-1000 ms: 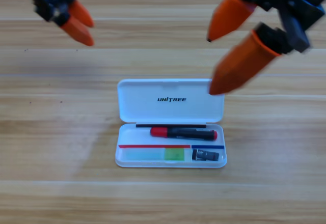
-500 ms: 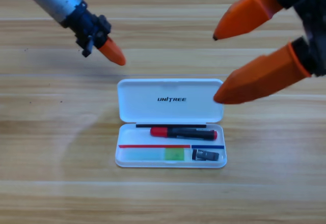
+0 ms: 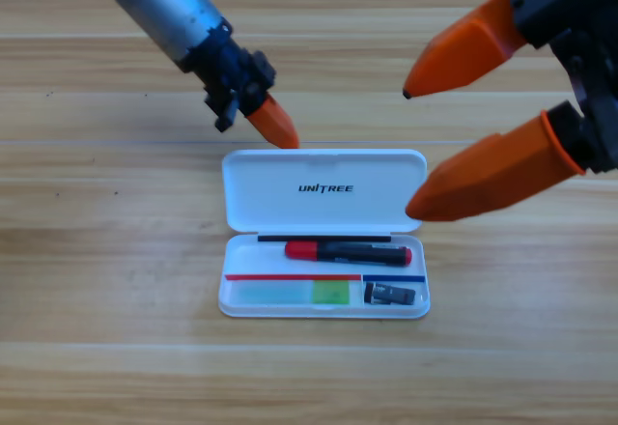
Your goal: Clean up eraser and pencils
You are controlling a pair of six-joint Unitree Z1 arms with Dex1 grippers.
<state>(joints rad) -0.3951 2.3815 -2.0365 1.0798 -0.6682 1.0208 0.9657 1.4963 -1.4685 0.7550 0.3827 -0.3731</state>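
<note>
Hovering at the open lid's far edge of the white case [image 3: 323, 191], where eraser [image 3: 390, 295] and pencils [image 3: 346, 252] already lie, the left gripper [image 3: 278, 127], jaws apparently pressed together, must tip it shut, while the right gripper [image 3: 433, 145] waits, jaws spread.

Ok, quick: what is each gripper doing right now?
Left gripper: at the case lid's top edge, holding nothing.
Right gripper: open, empty, at the lid's right.

Left arm comes in from the far left corner, angled down toward centre. Left gripper [image 3: 273, 122] points down-right; only one orange tip shows, jaw gap hidden. Right arm sits at the far right edge, large and partly cut off. Right gripper [image 3: 410, 150] points left, its two orange jaws spread wide apart, tips well separated.
</note>
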